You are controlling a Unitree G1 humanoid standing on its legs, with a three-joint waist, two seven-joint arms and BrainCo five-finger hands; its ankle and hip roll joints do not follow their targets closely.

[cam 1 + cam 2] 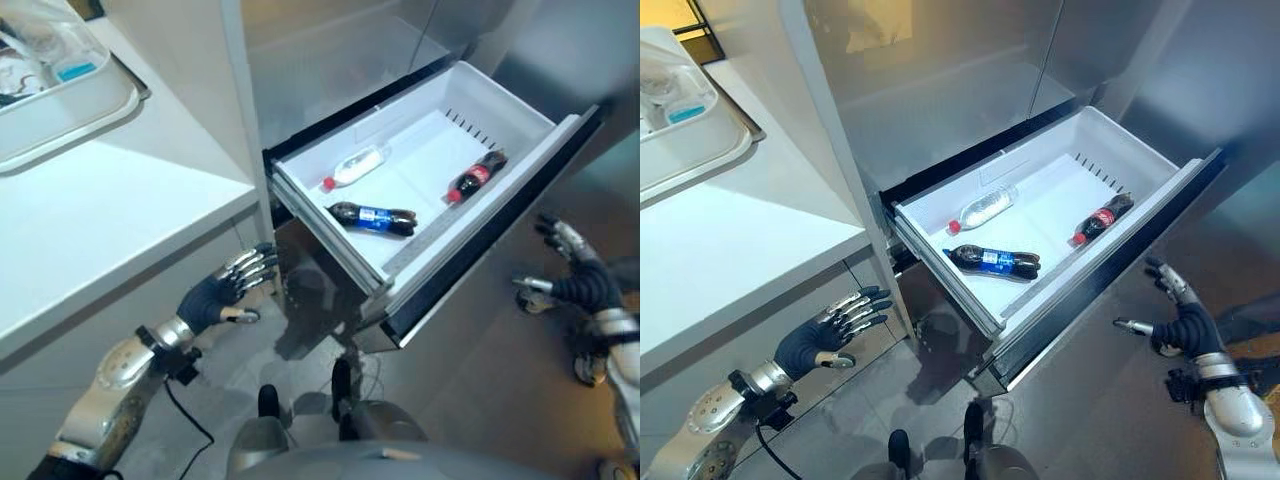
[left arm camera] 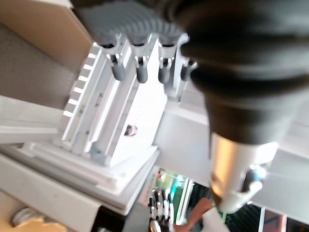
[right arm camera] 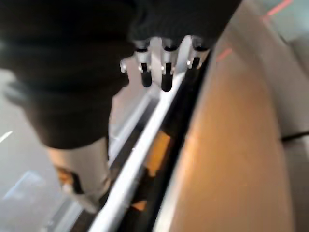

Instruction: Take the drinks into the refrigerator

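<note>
Steel fridge fronts fill the upper frame, and you have the white drawer point(image 1: 520, 135) pulled out at center with 3 bottles lying flat inside: a clear bottle point(image 1: 356, 167) toward the back left, a blue-label cola point(image 1: 373, 217) near the front edge, and a red-label cola point(image 1: 476, 177) to the right. A white counter point(image 1: 110, 215) with a tray point(image 1: 95, 115) sits at the upper left. Your left hand point(image 1: 228, 287) hovers at lower left, just beside the drawer's front corner, fingers relaxed and spread, holding nothing. Your right hand point(image 1: 1177, 318) is at the right edge, near the drawer's dark front panel, fingers and thumb spread wide, also empty. The drinks look loaded, so closing seems the step in hand. Next, close your right hand's fingers and push the front panel with that hand alone, so the drawer slides in straight without jamming.
</note>
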